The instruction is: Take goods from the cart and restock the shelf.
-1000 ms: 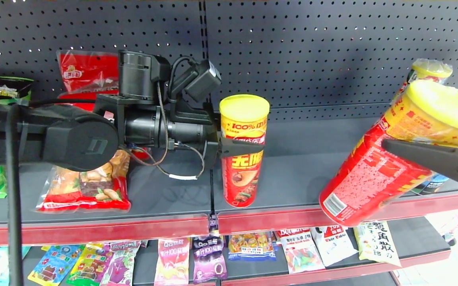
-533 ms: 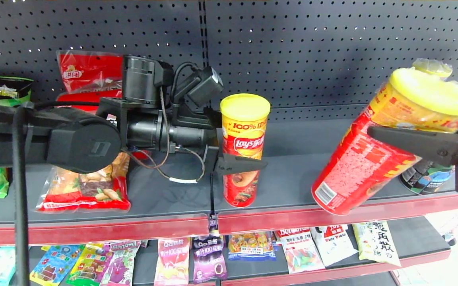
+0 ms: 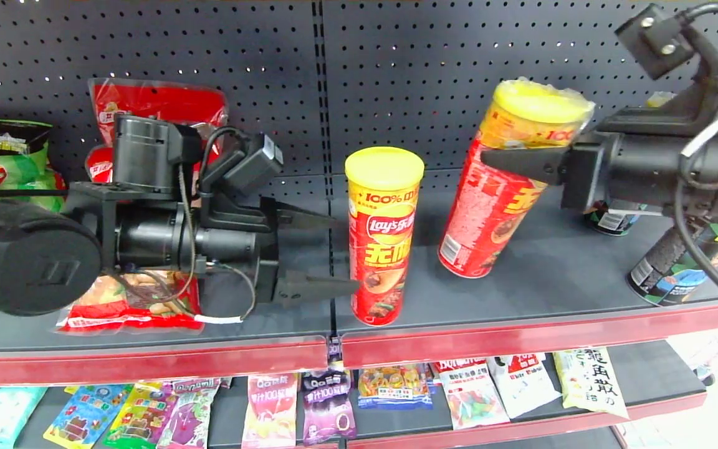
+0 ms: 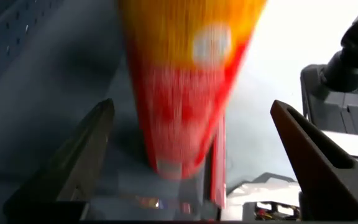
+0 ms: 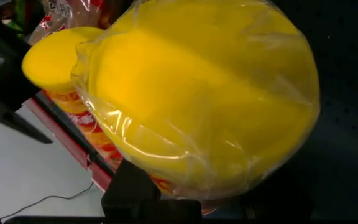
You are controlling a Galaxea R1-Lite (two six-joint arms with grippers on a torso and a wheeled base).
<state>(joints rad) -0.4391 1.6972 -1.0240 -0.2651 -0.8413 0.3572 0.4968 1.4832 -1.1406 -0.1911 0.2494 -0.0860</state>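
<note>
A restocking robot works at the upper shelf (image 3: 521, 340) with one red, yellow-lidded can of crisps already placed. The standing can (image 3: 384, 237) sits upright near the shelf's front edge. The left gripper (image 3: 341, 254) is level with it and just beside it, fingers spread wide and holding nothing.

To the right, the right gripper (image 3: 515, 156) is clamped high on a second can, just below its film-wrapped lid (image 5: 210, 93). This tilted can (image 3: 502, 187) leans with its top towards the right arm and its base low on the shelf board. It is near the standing can but apart from it, and whether the base touches the board cannot be told.

The step in hand appears to be setting down the second can beside the first. The next move likely calls for bringing the can upright, seating its base flat and only then letting go. The gap to the standing can needs care, since a nudge could topple it off the front edge. A dark can (image 3: 677, 274) stands further right, and a bag of peanuts (image 3: 128, 307) lies behind the left arm.
</note>
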